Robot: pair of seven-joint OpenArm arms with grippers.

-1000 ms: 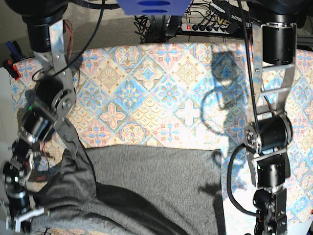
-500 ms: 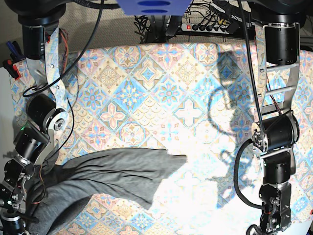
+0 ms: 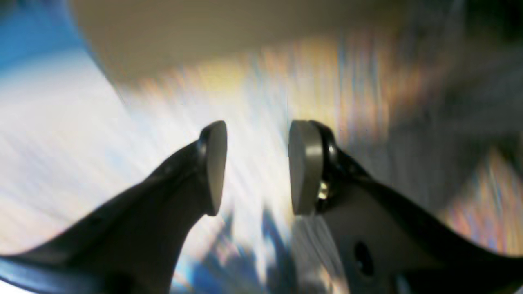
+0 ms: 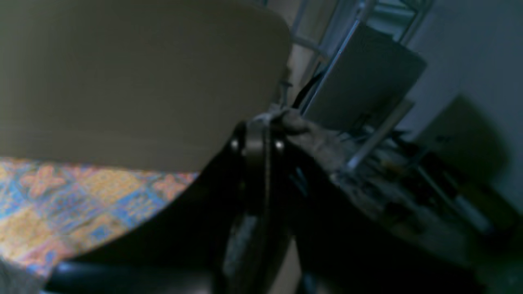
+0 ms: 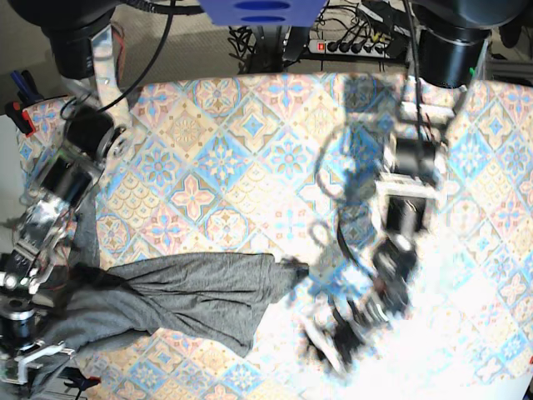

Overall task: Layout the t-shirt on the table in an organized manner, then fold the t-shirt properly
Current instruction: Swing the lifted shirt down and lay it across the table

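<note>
The dark-grey t-shirt (image 5: 191,292) lies bunched in a long band across the near left of the table (image 5: 250,167), its free end near the middle (image 5: 291,268). My right gripper (image 5: 29,362) is at the near left edge, shut on a fold of the t-shirt; the right wrist view shows the closed fingers (image 4: 257,139) with grey fabric (image 4: 298,126) at their tip. My left gripper (image 5: 329,333), blurred by motion, is just right of the shirt's free end. In the left wrist view it (image 3: 257,167) is open and empty, with a blurred grey patch (image 3: 429,163) to the right.
A power strip (image 5: 350,46) and cables lie beyond the table's far edge. A red and black tool (image 5: 18,112) sits at the left edge. The right wrist view shows a metal rack with clutter (image 4: 388,171) off the table.
The left arm has swung from the near right edge in toward the shirt's free end. The shirt has bunched slightly further left, and the right arm has risen a little.
</note>
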